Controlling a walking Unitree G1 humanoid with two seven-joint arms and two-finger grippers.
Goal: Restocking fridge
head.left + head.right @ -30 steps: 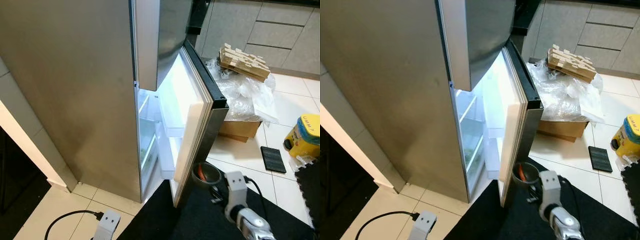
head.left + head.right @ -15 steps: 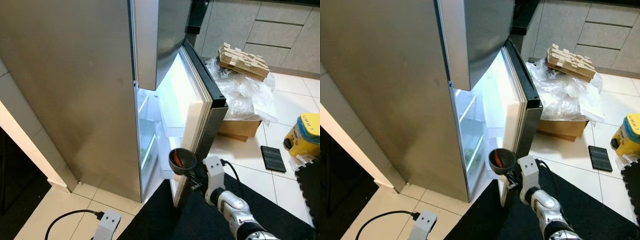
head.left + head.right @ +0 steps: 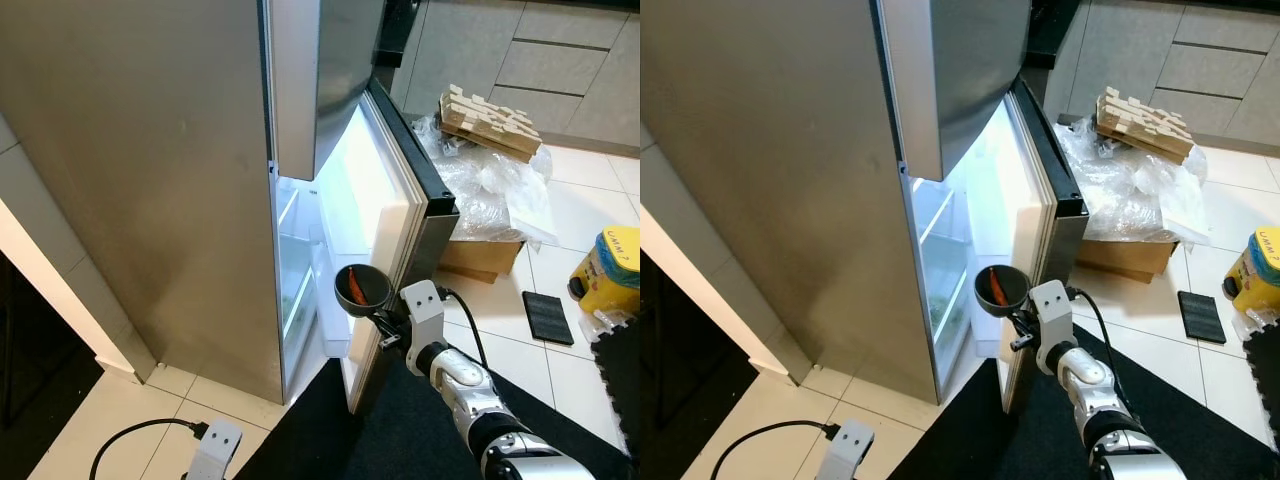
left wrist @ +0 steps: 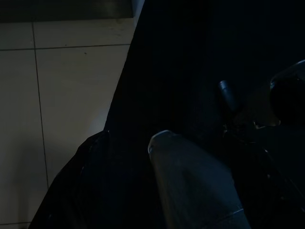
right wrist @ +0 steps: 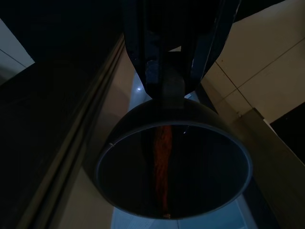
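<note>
The tall steel fridge point(image 3: 150, 180) has its lower door point(image 3: 415, 165) swung open, with the lit interior shelves point(image 3: 295, 270) and white door bins point(image 3: 335, 300) in sight. My right gripper point(image 3: 383, 322) is shut on the rim of a dark round bowl point(image 3: 362, 288), held in front of the door's inner edge at bin height. In the right wrist view, the fingers point(image 5: 143, 52) clamp the bowl point(image 5: 174, 162), and a long orange piece of food point(image 5: 161, 152) lies inside it. My left arm point(image 3: 215, 450) hangs idle low at the left; its wrist view is very dark.
A cardboard box point(image 3: 480, 255) under crumpled clear plastic point(image 3: 480, 180) and a stack of wooden blocks point(image 3: 487, 122) sits behind the door. A yellow container point(image 3: 610, 270) and a flat black item point(image 3: 547, 318) lie on the tiles. A black mat point(image 3: 330, 430) is underfoot.
My right arm has lifted the bowl up and to the left, from low beside the door's bottom corner to bin height at the door's inner edge.
</note>
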